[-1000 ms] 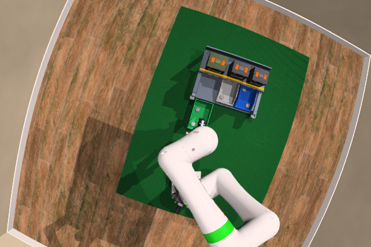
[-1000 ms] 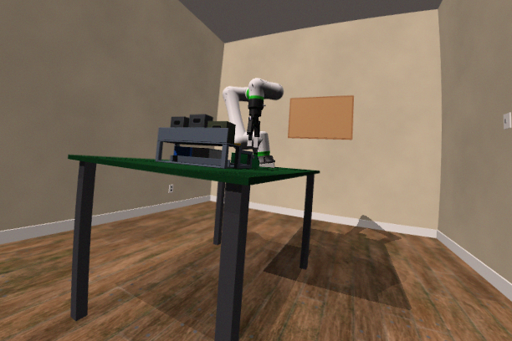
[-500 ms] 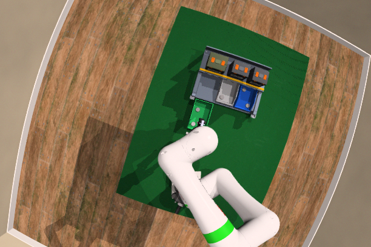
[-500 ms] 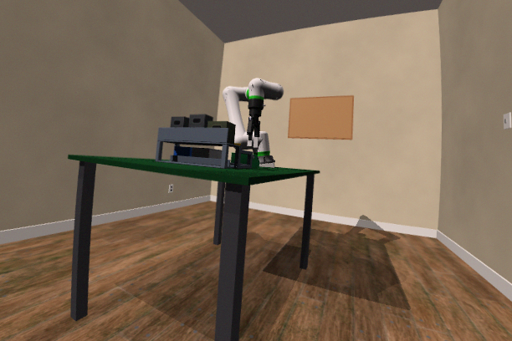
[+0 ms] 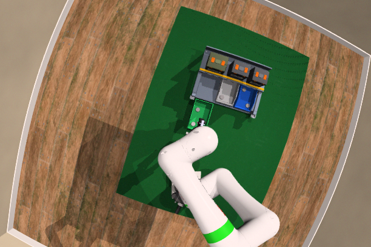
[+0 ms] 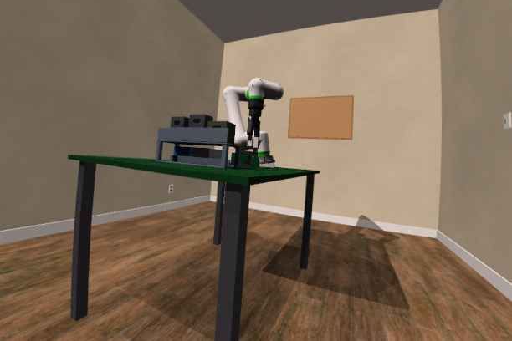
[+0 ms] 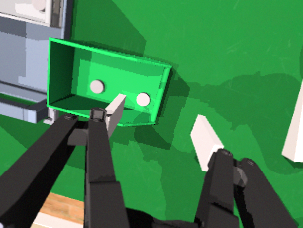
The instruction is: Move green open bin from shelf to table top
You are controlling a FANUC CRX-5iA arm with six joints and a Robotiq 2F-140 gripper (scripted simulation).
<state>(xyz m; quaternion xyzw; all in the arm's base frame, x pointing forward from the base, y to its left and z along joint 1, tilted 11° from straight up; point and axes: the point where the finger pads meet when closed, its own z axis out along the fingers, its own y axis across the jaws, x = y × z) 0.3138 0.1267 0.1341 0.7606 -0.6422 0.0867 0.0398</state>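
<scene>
The green open bin (image 5: 200, 115) stands upright on the green table top, just in front of the shelf's empty left bay (image 5: 207, 85). In the wrist view the bin (image 7: 106, 89) holds two round grey parts (image 7: 97, 87). Its far end lies right at the shelf's front edge; I cannot tell if they touch. My gripper (image 7: 159, 115) is open and hangs above the bin's near end. One pale finger pad is over the bin's inside, the other over the table outside its near wall. It holds nothing. It also shows in the side view (image 6: 252, 134).
The grey shelf (image 5: 228, 86) stands mid-table with a grey bin (image 5: 227, 92) and a blue bin (image 5: 246, 98) level in its middle and right bays, open fronts out. Three dark boxes (image 5: 237, 69) with orange labels sit on top. The arm's base is at the table's near edge.
</scene>
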